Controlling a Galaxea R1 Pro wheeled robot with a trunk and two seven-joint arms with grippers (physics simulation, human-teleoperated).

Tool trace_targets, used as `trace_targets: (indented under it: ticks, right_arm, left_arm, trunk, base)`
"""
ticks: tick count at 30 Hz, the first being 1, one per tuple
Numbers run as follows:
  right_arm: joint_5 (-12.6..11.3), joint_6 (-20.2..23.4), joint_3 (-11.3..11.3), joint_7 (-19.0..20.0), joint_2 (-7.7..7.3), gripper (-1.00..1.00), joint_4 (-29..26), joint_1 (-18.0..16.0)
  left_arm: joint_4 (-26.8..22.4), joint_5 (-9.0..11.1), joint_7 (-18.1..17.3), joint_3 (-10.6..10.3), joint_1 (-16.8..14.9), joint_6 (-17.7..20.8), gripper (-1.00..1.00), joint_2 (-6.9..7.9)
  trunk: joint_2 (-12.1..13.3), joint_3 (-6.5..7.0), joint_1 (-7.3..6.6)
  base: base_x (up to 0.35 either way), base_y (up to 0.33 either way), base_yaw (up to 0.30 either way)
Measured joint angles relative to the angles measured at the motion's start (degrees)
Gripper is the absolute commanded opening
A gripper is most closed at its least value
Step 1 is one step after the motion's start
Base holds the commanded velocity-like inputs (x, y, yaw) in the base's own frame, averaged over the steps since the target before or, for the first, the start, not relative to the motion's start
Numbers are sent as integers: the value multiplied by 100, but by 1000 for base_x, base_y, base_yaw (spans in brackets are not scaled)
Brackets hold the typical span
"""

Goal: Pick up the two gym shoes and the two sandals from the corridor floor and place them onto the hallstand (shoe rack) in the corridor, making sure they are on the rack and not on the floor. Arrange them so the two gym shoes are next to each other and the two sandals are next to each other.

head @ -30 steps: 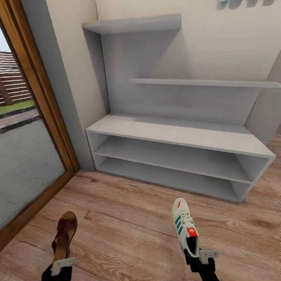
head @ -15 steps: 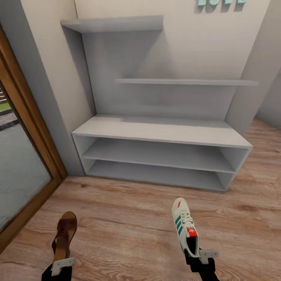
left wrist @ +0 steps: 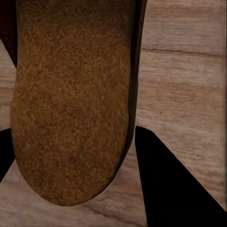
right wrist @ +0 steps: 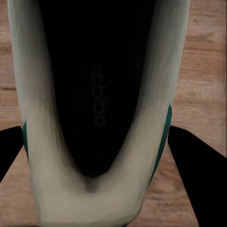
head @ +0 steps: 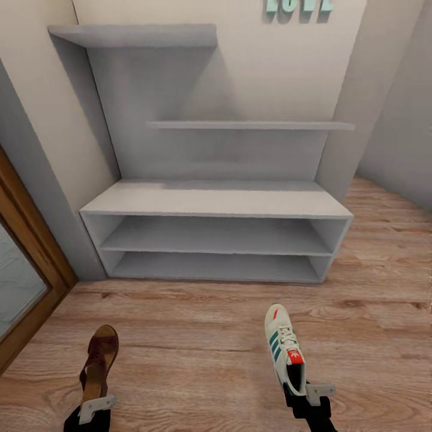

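Note:
One brown sandal (head: 99,359) hangs toe-forward over the corridor floor (head: 192,354) at the lower left, with my left gripper (head: 95,403) shut on its heel. In the left wrist view, the sandal's tan footbed (left wrist: 71,104) sits between the dark fingers (left wrist: 175,189). One white gym shoe (head: 284,349) with green stripes is held the same way at the lower right, my right gripper (head: 303,393) shut on its heel. Its dark opening (right wrist: 99,94) shows in the right wrist view. The pale grey hallstand (head: 216,201) stands straight ahead against the wall, its bench top and both shelf slots bare.
Two floating shelves (head: 246,125) hang on the wall above the bench. A wood-framed glass door (head: 24,264) stands at the left, with a grey wall edge beside it. Teal letters (head: 298,5) hang high on the wall. Open wood floor lies between me and the hallstand and runs on to the right.
The view has swung to the right, so the hallstand now sits centred and square-on and most of the glass door has left the picture. Both grippers still hold their shoes the same way.

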Motion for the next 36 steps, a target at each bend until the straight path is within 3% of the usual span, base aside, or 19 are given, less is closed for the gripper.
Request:
trace_targets:
  ticks: [13, 17, 23, 26, 29, 31, 32, 36]
  right_arm:
    - [1, 0, 6, 0, 8, -100, 1, -1]
    - [-30, -1, -26, -7, -156, -100, -4, -1]
    - [-30, 0, -42, -9, -208, -100, -7, -1]
    - [-132, -3, -312, -45, -331, -100, -7, -1]
    - [-468, 9, -1056, -113, -638, -100, -10, -2]
    - [-564, 28, -1343, -123, -838, -100, -14, -2]
    - [-652, 30, -1615, -131, -969, -100, -14, -2]
    - [-686, 47, -1920, -139, -1358, -100, -18, -1]
  left_arm:
    - [-2, 0, 0, 0, 1, 0, -100, 1]
    - [-2, -23, 0, -18, -1, 88, -100, -9]
    - [-15, -26, -1, -43, -59, 141, -100, -80]
    - [-46, -44, 14, -60, -102, 195, -100, -199]
    - [-99, -61, 63, -61, -368, 729, -100, -307]
    - [-106, -64, 109, -56, -574, 1144, -100, -326]
    - [-114, -68, 165, -57, -716, 1410, -100, -327]
    - [-119, -70, 549, -52, -1284, 2088, -100, -362]
  trunk:
    - [0, 0, 0]
    - [0, 0, 0]
    - [0, 0, 0]
    - [0, 0, 0]
    - [0, 1, 0]
    - [0, 1, 0]
    - [0, 1, 0]
    - [0, 1, 0]
  base:
    - [0, 0, -27]
    - [0, 0, 0]
    - [0, 0, 0]
    - [0, 0, 0]
    - [0, 0, 0]
    - [0, 0, 0]
    - [0, 0, 0]
    - [0, 0, 0]
